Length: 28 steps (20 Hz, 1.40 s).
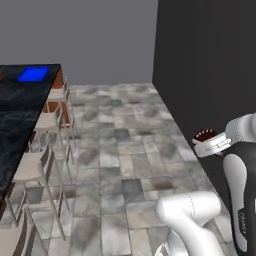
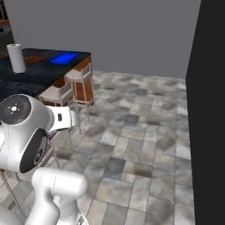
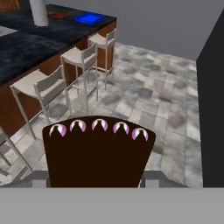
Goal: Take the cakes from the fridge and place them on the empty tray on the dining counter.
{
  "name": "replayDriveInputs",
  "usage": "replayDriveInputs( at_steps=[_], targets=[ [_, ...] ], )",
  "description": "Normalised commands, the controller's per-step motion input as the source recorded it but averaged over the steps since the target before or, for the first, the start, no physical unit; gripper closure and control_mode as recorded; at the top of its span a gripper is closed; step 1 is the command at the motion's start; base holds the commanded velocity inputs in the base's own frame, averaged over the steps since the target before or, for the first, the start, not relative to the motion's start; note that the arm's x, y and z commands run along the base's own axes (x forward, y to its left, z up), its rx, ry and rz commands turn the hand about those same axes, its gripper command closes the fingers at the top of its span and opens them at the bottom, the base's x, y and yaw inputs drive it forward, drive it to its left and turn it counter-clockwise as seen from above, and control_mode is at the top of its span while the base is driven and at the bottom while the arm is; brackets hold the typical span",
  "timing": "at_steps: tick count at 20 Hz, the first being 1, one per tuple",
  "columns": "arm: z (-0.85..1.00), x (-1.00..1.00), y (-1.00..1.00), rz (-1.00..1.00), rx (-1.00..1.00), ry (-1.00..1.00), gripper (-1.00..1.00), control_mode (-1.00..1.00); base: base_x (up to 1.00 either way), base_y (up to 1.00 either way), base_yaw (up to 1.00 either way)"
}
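My gripper [image 3: 96, 177] is shut on one of the cakes [image 3: 96, 153], a dark brown wedge with a row of pink-white dollops along its top edge. It fills the bottom of the hand view. From the left base view the cake [image 1: 205, 135] sits at the gripper [image 1: 209, 144], held up near the black panel on the right. The blue tray [image 1: 33, 74] [image 2: 63, 58] [image 3: 89, 19] lies empty at the far end of the black marbled dining counter [image 1: 20, 115] [image 2: 30, 79] [image 3: 26, 48], well away from the gripper. The fridge is out of view.
Several pale stools [image 1: 37, 165] [image 2: 59, 94] [image 3: 43, 85] line the counter's side. A paper towel roll [image 2: 16, 58] [image 3: 38, 12] and a reddish-brown board [image 2: 35, 58] stand on the counter. A tall black panel [image 1: 210, 65] [image 2: 208, 110] bounds the right. A tiled floor [image 1: 125, 150] lies between.
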Motion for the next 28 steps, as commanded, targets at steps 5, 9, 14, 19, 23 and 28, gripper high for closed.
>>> replayDriveInputs(
  at_steps=[5,9,14,19,23,28],
  targets=[
    [0.0,0.0,0.0,0.0,0.0,0.0,1.0,1.0,1.0,-0.02,0.0],
    [0.0,0.0,0.0,0.0,0.0,0.0,1.0,1.0,1.0,0.0,0.0],
    [0.0,0.0,0.0,0.0,0.0,0.0,1.0,1.0,1.0,-0.04,0.02],
    [0.0,0.0,0.0,0.0,0.0,0.0,1.0,1.0,1.0,0.0,0.14],
    [0.0,0.0,0.0,0.0,0.0,0.0,1.0,1.0,1.0,0.0,0.14],
    [0.0,0.0,0.0,0.0,0.0,0.0,1.0,1.0,1.0,0.0,0.15]
  ],
)
